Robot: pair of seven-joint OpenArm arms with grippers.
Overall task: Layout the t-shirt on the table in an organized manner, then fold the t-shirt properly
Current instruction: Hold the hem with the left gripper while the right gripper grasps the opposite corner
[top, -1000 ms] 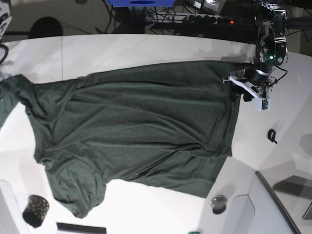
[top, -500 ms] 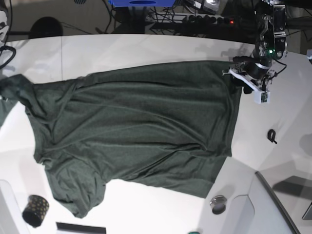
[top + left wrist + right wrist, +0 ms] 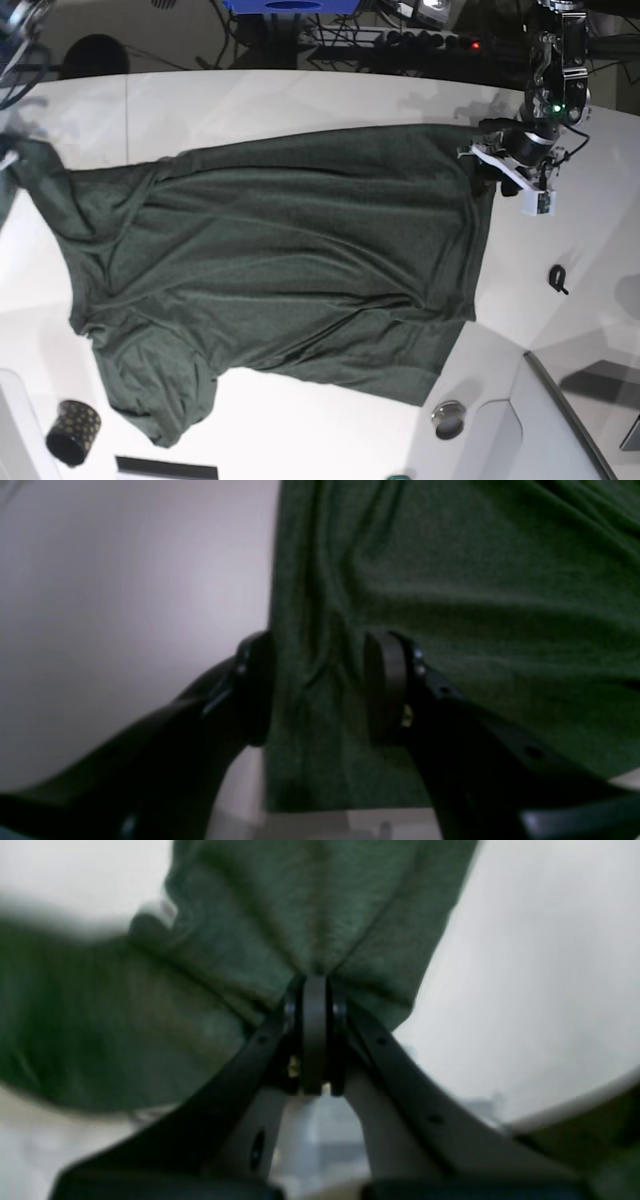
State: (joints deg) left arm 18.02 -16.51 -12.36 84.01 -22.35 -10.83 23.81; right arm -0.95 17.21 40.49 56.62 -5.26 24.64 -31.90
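Note:
The dark green t-shirt (image 3: 280, 260) lies spread across the white table (image 3: 300, 100), hem toward the right of the base view. My left gripper (image 3: 320, 690) is open at the hem's far corner (image 3: 487, 172). One finger (image 3: 255, 690) is over bare table and the other (image 3: 385, 690) over fabric, with the shirt's edge between them. My right gripper (image 3: 315, 1030) is shut on a bunched piece of the t-shirt (image 3: 310, 915), and folds run into its pads. In the base view that sleeve (image 3: 35, 175) is drawn to the far left edge, where the right arm is mostly out of frame.
A black gold-dotted cup (image 3: 73, 432) stands near the front left corner. A small black clip (image 3: 558, 278) lies right of the hem, and a round metal disc (image 3: 449, 418) sits near the front. A grey panel (image 3: 560, 420) fills the lower right. Cables and a power strip (image 3: 420, 40) run behind the table.
My right gripper has closed on the sleeve and drawn it up toward the far left edge. The left gripper has shifted slightly toward the back and stays open.

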